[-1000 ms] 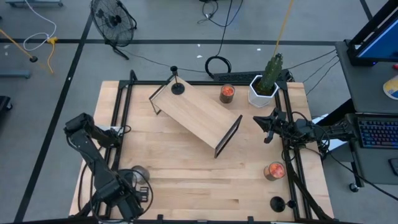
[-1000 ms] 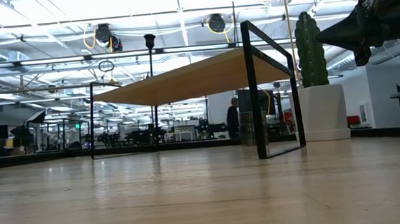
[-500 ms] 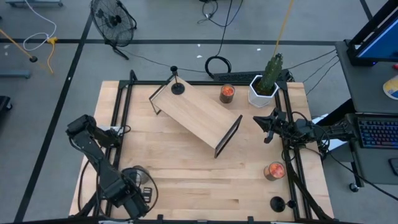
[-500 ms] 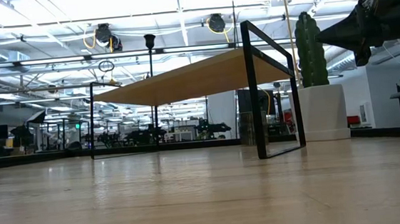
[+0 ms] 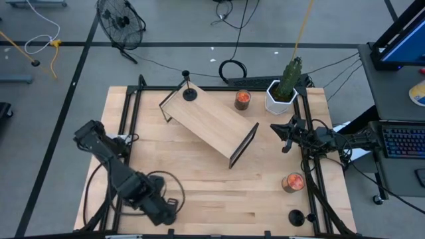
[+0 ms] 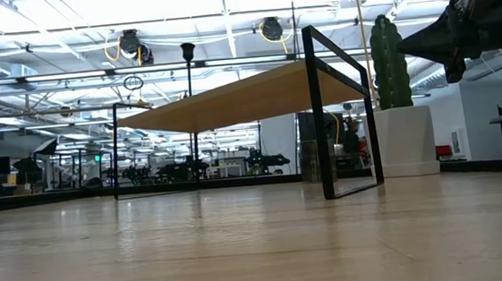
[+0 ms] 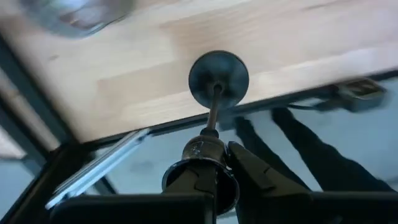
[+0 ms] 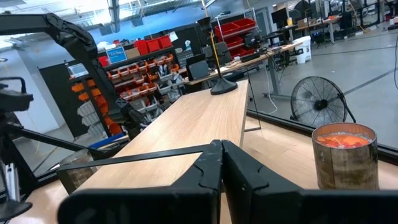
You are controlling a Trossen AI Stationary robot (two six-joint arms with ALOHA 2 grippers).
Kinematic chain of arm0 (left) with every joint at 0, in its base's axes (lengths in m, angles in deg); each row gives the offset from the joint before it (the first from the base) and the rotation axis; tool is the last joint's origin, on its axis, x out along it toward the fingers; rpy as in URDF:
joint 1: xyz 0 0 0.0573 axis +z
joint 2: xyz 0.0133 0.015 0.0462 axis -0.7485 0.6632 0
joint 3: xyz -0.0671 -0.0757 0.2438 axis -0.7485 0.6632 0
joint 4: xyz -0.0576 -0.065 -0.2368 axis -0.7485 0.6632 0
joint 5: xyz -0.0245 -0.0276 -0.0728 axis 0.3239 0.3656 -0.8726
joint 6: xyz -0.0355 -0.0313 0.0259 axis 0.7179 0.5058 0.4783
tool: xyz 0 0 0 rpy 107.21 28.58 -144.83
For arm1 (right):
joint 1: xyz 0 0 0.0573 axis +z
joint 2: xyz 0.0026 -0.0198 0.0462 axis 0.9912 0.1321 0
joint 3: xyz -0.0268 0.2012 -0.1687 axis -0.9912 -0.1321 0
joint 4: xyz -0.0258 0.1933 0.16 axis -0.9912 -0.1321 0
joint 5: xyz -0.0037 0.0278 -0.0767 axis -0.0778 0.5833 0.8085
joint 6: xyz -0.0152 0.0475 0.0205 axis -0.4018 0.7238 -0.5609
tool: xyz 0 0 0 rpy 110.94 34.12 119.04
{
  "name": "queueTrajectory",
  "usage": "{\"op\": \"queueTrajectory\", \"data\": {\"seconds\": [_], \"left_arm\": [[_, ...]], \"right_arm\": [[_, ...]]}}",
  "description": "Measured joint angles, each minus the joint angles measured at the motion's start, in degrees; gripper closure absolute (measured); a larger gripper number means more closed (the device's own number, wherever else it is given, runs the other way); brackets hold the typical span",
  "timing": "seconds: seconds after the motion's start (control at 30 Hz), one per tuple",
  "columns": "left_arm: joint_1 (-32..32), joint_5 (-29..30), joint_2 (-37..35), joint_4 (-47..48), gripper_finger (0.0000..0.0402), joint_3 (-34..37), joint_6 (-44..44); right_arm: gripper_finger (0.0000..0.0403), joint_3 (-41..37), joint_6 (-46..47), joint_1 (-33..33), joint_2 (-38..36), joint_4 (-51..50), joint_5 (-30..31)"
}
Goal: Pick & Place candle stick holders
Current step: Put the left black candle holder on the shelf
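Observation:
My left gripper (image 7: 208, 177) is at the table's near edge, left of middle (image 5: 165, 212), shut on a matte-black candle stick holder (image 7: 214, 99). A second holder (image 5: 189, 92) stands by its disc base on the far end of the wooden shelf (image 5: 209, 123); it also shows in the right wrist view (image 8: 222, 84). A third holder (image 5: 296, 217) stands at the near right corner. My right gripper (image 5: 287, 137) is shut and empty, hovering right of the shelf; it also shows in the right wrist view (image 8: 221, 158). My left gripper pinches the holder's top end, the small cup (image 7: 200, 149) on the stem, between its two fingers. The stem (image 7: 212, 109) runs on from the fingers, in line with them. The disc base (image 7: 219, 76) is at the far end, over the wood by the near edge; whether it touches the table I cannot tell.
Two orange candle jars stand on the table, one by the shelf's far right (image 5: 243, 99) and one near right (image 5: 293, 182). A white pot with a cactus (image 5: 281, 93) is at the far right. A glass jar (image 7: 74, 12) is near my left gripper. A black frame (image 5: 133, 126) rims the table.
My left gripper has gone along the near edge toward the table's right, its arm stretching out after it. My right arm has kept still.

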Motion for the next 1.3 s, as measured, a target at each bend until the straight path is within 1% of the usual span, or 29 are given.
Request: {"op": "queueTrajectory", "data": {"seconds": [0.27, 0.37, 0.5, 0.63, 0.83, 1.0, 1.03, 1.1, 1.3], "left_arm": [[8.6, 9.9, 0.0, -1.6, 0.038, -3.7, -15.1], [12.6, 12.3, 0.0, -1.4, 0.038, -6.2, -22.3], [18.1, 13.3, 0.0, -0.8, 0.038, -10.9, -31.3], [22.8, 14.3, 0.0, -0.2, 0.038, -16.1, -37.7], [26.9, 14.3, 0.0, 5.0, 0.038, -24.6, -41.2], [30.5, 15.2, -0.1, 15.0, 0.038, -31.9, -42.9], [31.5, 15.3, -0.2, 16.1, 0.038, -32.9, -43.6], [33.9, 15.2, -0.8, 15.3, 0.038, -33.5, -46.7], [42.2, 14.1, -3.9, 15.5, 0.038, -34.1, -56.0]], "right_arm": [[0.0399, 0.0, 0.0, 0.0, 0.0, 0.0, 0.0], [0.0399, 0.0, 0.0, 0.0, 0.0, 0.0, 0.0], [0.0399, 0.0, 0.0, 0.0, 0.0, 0.0, 0.0], [0.0399, 0.0, 0.0, 0.0, 0.0, 0.0, 0.0], [0.0399, 0.0, 0.0, 0.0, 0.0, 0.0, 0.0], [0.0399, 0.0, 0.0, 0.0, 0.0, 0.0, 0.0], [0.0399, 0.0, 0.0, 0.0, 0.0, 0.0, 0.0], [0.0399, 0.0, 0.0, 0.0, 0.0, 0.0, 0.0], [0.0399, 0.0, 0.0, 0.0, 0.0, -0.1, 0.0]]}}
